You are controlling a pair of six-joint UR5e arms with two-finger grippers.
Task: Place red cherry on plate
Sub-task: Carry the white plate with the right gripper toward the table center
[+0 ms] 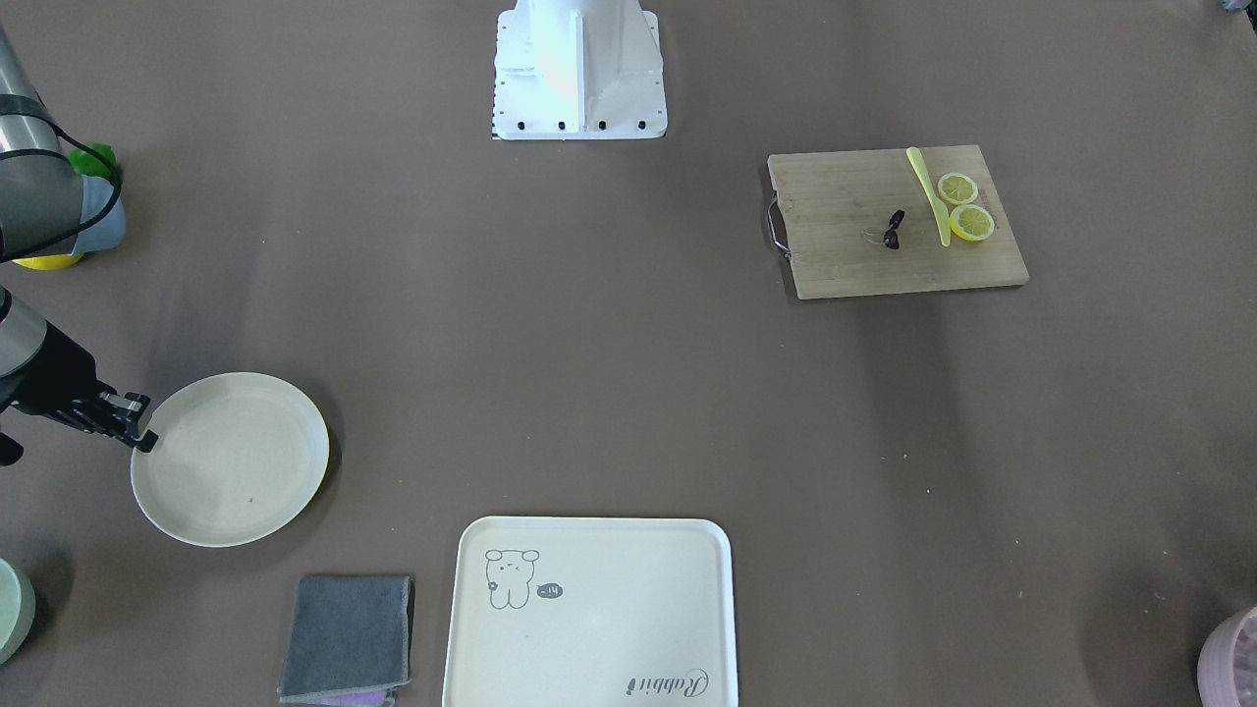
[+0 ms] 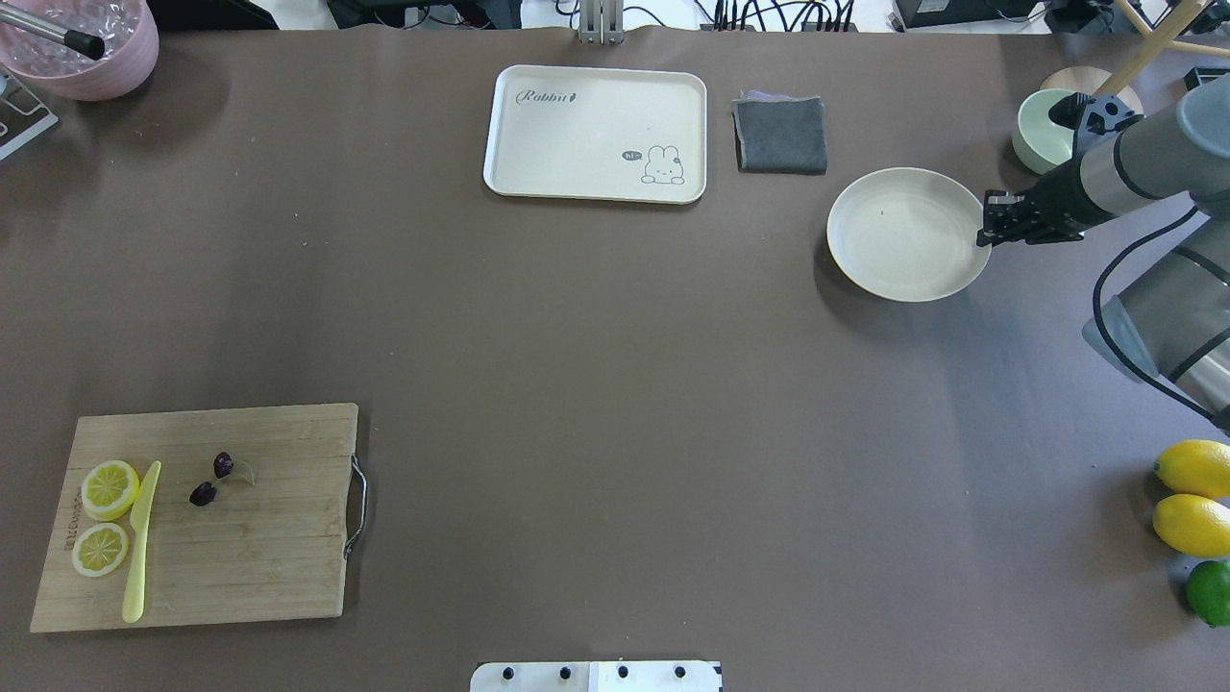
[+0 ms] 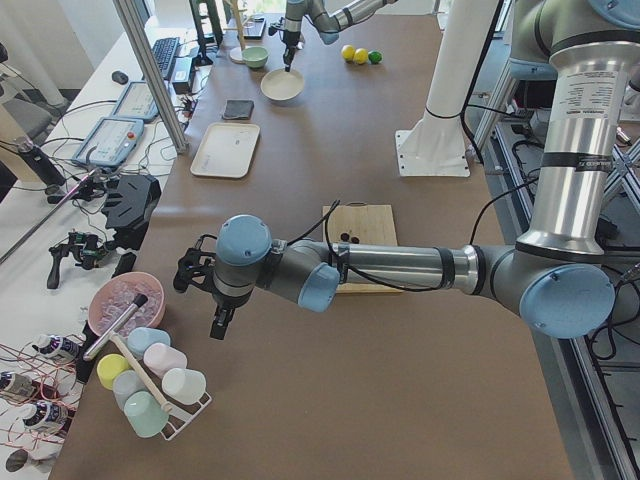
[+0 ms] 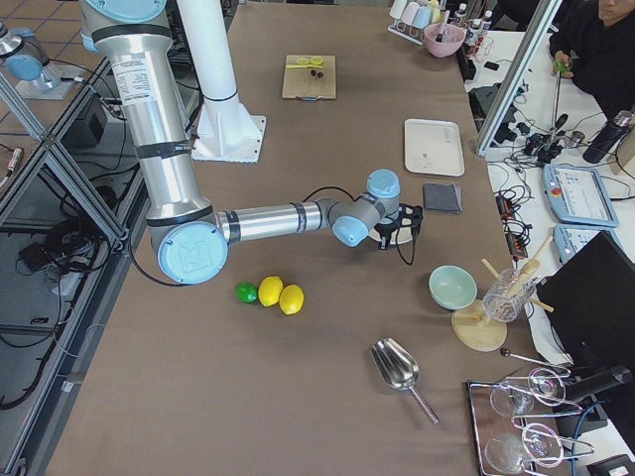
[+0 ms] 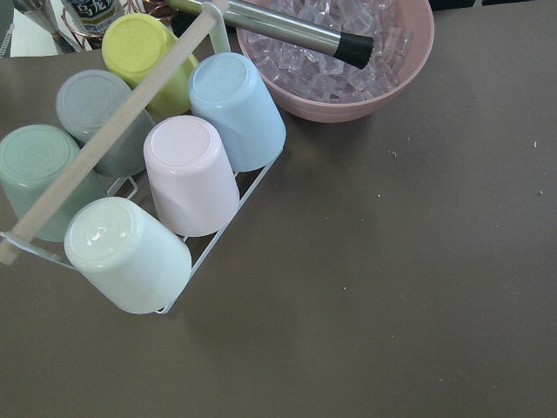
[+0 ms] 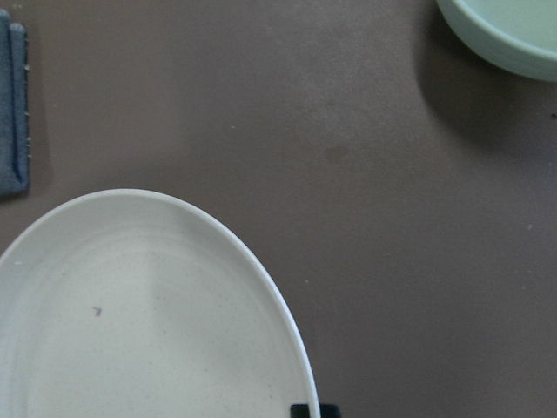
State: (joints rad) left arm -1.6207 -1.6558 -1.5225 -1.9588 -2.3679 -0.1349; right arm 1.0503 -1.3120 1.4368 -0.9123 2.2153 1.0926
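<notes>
**Red cherry (image 2: 203, 494) lying on the board, well apart from both grippers**

You are seeing the right gripper (image 2: 987, 221) sitting at the right-hand rim of the plate (image 2: 894, 240), in the upper right of the overhead view. In the right wrist view only a dark fingertip (image 6: 305, 409) is showing at the bottom edge, right on that rim. The jaws are pinching the rim.

The left gripper (image 3: 217, 322) is showing only in the left side view. It is hanging over the table beside the cup rack (image 5: 165, 200) and the pink bowl (image 5: 348, 78), and its jaws cannot be read from there.

Working outward, the red cherry is resting on the wooden cutting board (image 2: 259, 567) in the lower left of the overhead view. It is lying just right of the yellow knife (image 2: 140, 538), not touching it. The two dark fruits are lying along a short diagonal, one up and to the right of the other, with the stems arching off to the right. Nothing is lying on the plate yet.

You are probably looking at the very start of the task. The left arm is the nearer one, since the board is sitting on its half of the table. The right gripper is standing almost the full width of the frame away. From the left gripper the cherry is lying back toward the robot's base, so closing across that diagonal looks soundest.
</notes>
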